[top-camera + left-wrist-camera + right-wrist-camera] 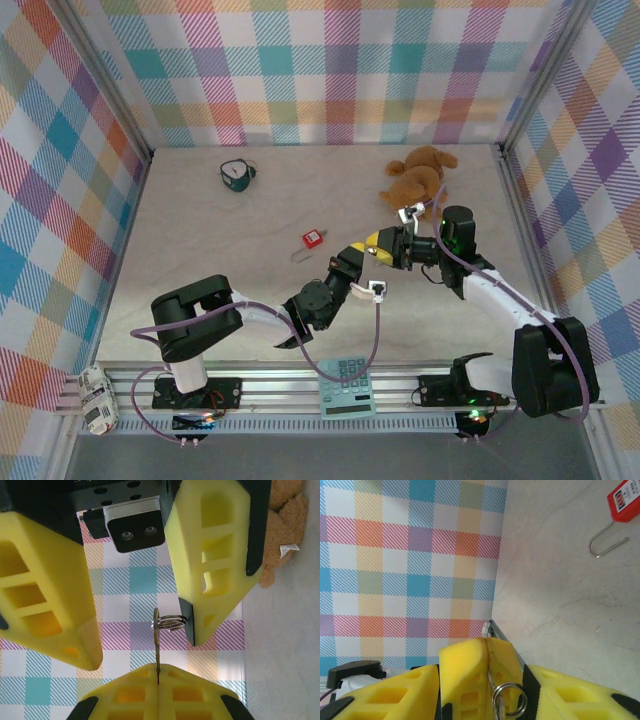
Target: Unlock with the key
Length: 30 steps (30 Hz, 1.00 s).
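Observation:
My left gripper [158, 672] is shut on the key [156, 645], a thin metal sliver standing up from its yellow fingertips. A wire ring [169, 622] hangs at the key's top. My right gripper [142, 647] is open, one yellow finger on each side of the key, and the right-hand finger [210, 570] sits close beside the ring. In the right wrist view the shut left fingers [470, 675] and the ring [510, 700] sit between my right gripper's [482, 682] spread fingers. From above, both grippers [372, 243] [397, 248] meet mid-table. The red padlock [314, 238] lies to their left.
A brown plush bear [420, 175] lies just behind the grippers. A small teal object [236, 175] is at the back left. A calculator [345, 388] rests on the front rail. Plaid walls [320, 70] enclose the table on three sides.

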Available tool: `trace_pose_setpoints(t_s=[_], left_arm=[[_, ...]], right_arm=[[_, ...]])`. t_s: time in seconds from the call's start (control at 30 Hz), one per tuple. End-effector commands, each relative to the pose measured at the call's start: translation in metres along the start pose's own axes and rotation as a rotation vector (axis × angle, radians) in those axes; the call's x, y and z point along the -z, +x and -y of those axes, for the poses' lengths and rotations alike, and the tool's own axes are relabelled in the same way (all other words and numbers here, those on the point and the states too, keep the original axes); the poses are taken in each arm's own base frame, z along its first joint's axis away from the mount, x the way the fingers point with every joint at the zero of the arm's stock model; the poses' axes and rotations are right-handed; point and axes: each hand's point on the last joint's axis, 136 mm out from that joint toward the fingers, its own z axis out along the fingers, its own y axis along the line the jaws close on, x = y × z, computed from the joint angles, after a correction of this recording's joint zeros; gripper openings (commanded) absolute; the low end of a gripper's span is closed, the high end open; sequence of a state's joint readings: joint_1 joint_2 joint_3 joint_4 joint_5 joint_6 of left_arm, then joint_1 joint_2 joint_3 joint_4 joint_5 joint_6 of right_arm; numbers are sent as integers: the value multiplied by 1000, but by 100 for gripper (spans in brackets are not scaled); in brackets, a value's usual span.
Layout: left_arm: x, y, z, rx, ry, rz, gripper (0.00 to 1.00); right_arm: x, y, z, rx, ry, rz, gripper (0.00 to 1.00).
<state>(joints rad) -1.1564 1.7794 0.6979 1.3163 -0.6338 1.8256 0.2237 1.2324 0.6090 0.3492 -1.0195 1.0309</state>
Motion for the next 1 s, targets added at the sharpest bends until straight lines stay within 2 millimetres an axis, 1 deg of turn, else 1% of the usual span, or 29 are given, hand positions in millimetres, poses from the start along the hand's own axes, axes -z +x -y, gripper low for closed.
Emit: trace_pose_setpoints(t_s=[0.0,0.07,0.17,0.3,0.4,0.5,0.53,0.67,0.73,0.87,0.97], left_arm=[[-1,-3,-27,79,-73,0,0],[-1,-2,-25,76,-68,-4,0],[0,2,-22,75,-61,-16,0],[3,10,-24,81,-60,-36,0],[6,13,-23,78,-58,-40,0],[9,14,-19,62,-47,-42,0],[10,15,-18,61,-44,-44,0],[12,15,-15,54,-36,-43,0],[13,13,-14,53,-35,-34,0],[10,11,-15,54,-39,-28,0],[9,9,-18,55,-45,-27,0]], right_arm=[[-2,4,-12,15,-44,-45,49],[-1,5,-13,8,-44,-43,48],[0,6,-19,19,-51,-42,47],[5,6,-20,27,-19,-24,45],[12,0,-14,19,26,24,43],[27,-12,-3,1,68,129,42],[30,-15,-2,11,74,165,43],[35,-18,5,18,139,215,43],[30,-15,6,16,145,188,45],[9,3,5,28,145,87,44],[1,8,6,19,141,64,38]])
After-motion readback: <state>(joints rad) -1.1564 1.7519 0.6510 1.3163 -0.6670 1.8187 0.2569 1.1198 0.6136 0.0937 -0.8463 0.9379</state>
